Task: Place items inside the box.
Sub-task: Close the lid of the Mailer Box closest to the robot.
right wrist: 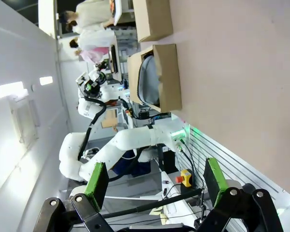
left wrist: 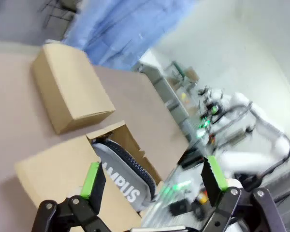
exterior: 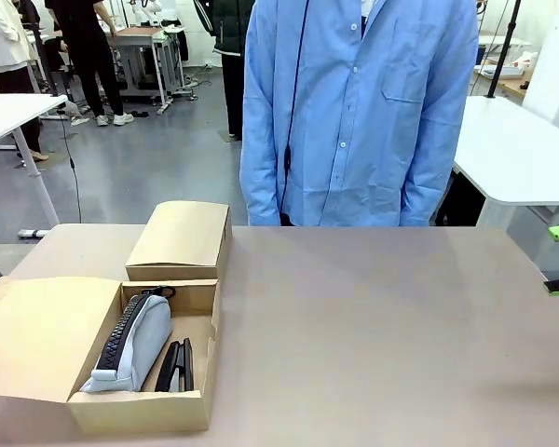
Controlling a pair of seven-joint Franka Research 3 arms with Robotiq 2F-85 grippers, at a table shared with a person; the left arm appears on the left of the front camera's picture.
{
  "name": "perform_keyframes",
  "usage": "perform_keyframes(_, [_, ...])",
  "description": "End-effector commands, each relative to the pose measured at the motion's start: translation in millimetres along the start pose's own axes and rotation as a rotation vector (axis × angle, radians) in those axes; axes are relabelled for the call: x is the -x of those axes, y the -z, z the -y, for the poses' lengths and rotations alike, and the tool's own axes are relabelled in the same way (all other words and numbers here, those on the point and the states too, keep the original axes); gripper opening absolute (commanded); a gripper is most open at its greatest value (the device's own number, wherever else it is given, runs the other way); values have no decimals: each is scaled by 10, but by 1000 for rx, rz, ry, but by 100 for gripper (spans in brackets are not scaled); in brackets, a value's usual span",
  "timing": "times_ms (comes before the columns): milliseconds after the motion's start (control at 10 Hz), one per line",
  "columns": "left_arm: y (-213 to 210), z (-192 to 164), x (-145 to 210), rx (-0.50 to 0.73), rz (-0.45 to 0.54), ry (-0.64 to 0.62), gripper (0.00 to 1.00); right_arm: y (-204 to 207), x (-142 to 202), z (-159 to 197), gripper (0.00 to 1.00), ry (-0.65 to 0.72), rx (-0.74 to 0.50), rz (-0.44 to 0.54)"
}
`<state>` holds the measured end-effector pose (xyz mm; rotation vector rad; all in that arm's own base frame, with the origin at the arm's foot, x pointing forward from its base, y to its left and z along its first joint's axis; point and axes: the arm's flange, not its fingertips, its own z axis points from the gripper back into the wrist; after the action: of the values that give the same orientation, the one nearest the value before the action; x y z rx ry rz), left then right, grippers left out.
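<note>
An open cardboard box (exterior: 93, 410) sits at the near left of the smooth brown worktop (exterior: 382, 326), flaps spread flat. Inside lies a soft grey pencil case (exterior: 130, 346) with a dark zip, lettered "AMPUS" where it shows, and just beside it a slim black stapler (exterior: 175, 366). A closed cardboard box (exterior: 179, 240) stands behind. The left hand (left wrist: 152, 179) and right hand (right wrist: 154, 179) gape wide, holding nothing.
</note>
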<state>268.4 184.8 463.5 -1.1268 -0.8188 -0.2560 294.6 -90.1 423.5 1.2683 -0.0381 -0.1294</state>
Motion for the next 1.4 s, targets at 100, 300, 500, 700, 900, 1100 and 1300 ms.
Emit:
perform_keyframes(100, [536, 246, 393, 84, -4, 676, 100, -18, -11, -36, 100, 4, -11, 11])
perform_keyframes(300, [766, 377, 470, -76, -80, 781, 100, -18, -11, -36, 100, 4, -11, 11])
perform_keyframes(500, [435, 257, 23, 70, -96, 499, 100, -18, -11, -36, 100, 4, -11, 11])
perform_keyframes(700, [640, 173, 185, 39, -249, 1161, 100, -18, -11, -36, 100, 4, -11, 11])
perform_keyframes(900, [632, -196, 139, -184, -271, 1389, 100, -18, -11, -36, 100, 4, -11, 11])
perform_keyframes(1100, [413, -455, 13, -311, -313, 1408, 100, -18, -11, -36, 100, 4, -11, 11])
perform_keyframes(1300, [255, -689, 22, -297, -445, 1318, 100, -18, -11, -36, 100, 4, -11, 11])
